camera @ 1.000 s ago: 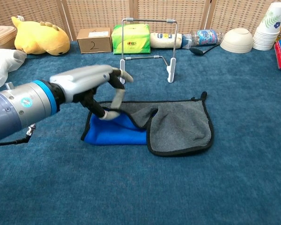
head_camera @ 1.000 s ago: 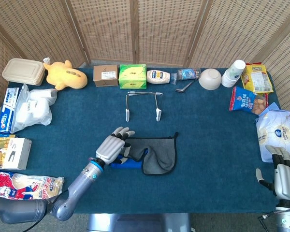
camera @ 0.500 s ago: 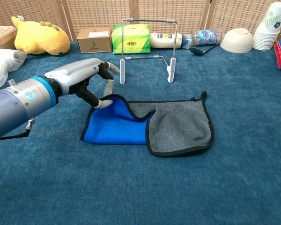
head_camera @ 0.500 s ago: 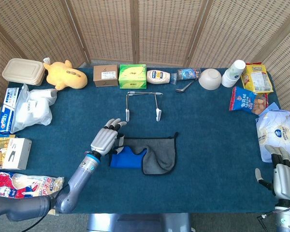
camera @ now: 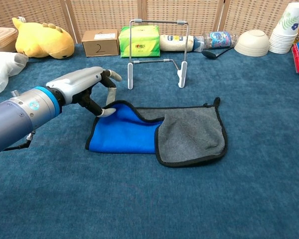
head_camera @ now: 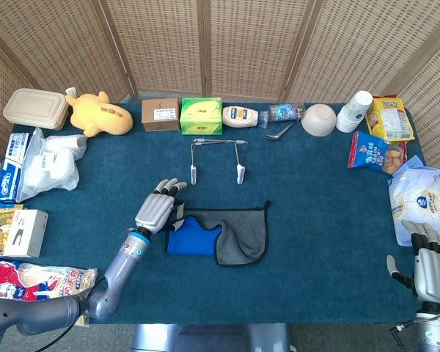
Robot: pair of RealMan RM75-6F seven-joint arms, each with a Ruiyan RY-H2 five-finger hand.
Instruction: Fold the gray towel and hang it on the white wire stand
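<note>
"Where am I in the job?"

"Folding, I'd say. The gray towel (camera: 189, 132) lies flat on the table (camera: 239, 199), just in front of the white wire stand (camera: 157, 50), with its blue underside turned up on the side toward my left robot hand (camera: 89, 87)."

"Is that hand holding it?"

"Its fingertips (camera: 108, 110) sit at the raised far-left corner of the towel. I read that as a light pinch, though I can't be sure the cloth is really caught. My right robot hand (head_camera: 429, 268) hangs well off to the right of the towel, fingers apart, holding nothing."

"Next?"

"Let go of that corner, then draw the left hand back away from the towel."
</note>
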